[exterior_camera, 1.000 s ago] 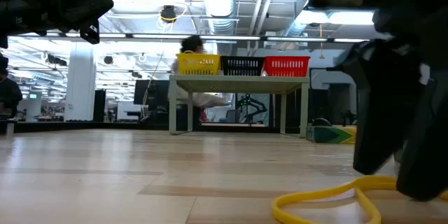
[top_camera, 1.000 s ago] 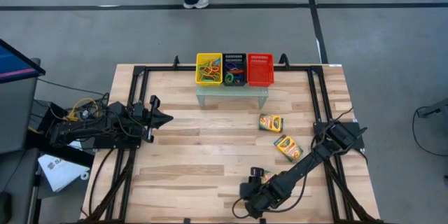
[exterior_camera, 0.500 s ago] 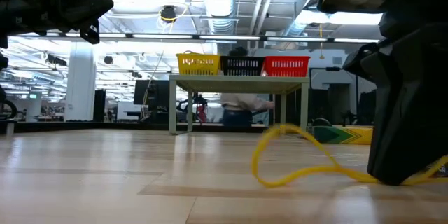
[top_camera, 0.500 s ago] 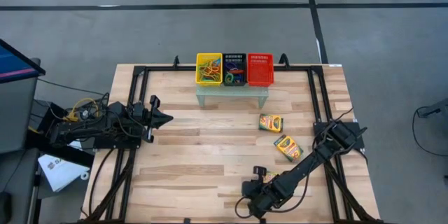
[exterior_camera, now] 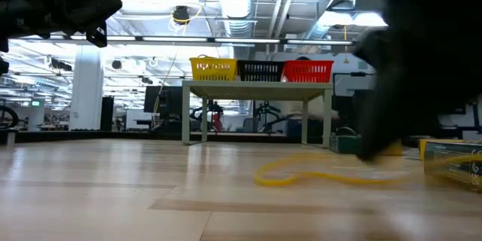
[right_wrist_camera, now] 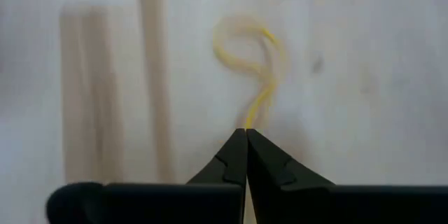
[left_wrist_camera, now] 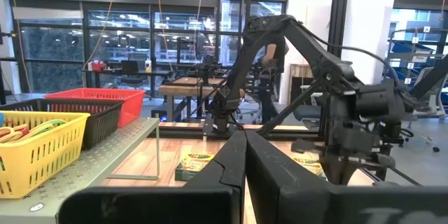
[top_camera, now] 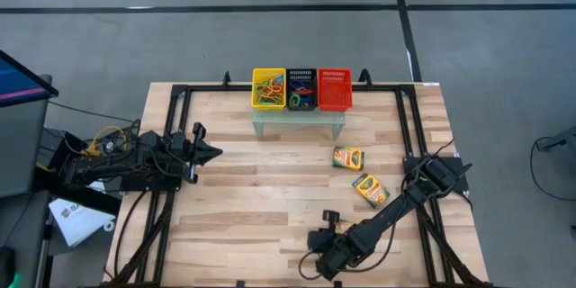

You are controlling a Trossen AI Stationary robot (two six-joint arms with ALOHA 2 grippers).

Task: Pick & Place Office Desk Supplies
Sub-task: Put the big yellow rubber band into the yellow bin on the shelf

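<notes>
**Right gripper pinches a yellow rubber band at the near edge of the surface**

We see the right gripper (right_wrist_camera: 246, 131) low over the wooden surface (top_camera: 270, 189), near its front edge, with its fingers (right_wrist_camera: 227, 161) pressed together on one end of a yellow rubber band (right_wrist_camera: 257, 49). The rest of the loop trails out ahead of the fingertips, and in the low view it lies curled on the boards (exterior_camera: 301, 175). In the high view the right arm reaches in from the surface's right side, its gripper (top_camera: 326, 245) down by the front edge.

One crayon box (top_camera: 348, 157) lies flat right of centre, and a second crayon box (top_camera: 367, 190) lies just beside it, nearer the right arm and turned at an angle. A third box shows only as a sliver beside the right gripper.

At the far edge a small stand (top_camera: 298, 123) carries three mesh baskets in a row. The yellow basket (top_camera: 269, 88) holds a tangle of rubber bands, the black basket (top_camera: 301, 88) holds a few more, and the red basket (top_camera: 334, 89) shows none.

The left gripper (left_wrist_camera: 246, 155) waits over the surface's left side, its fingers clenched together on nothing.
</notes>
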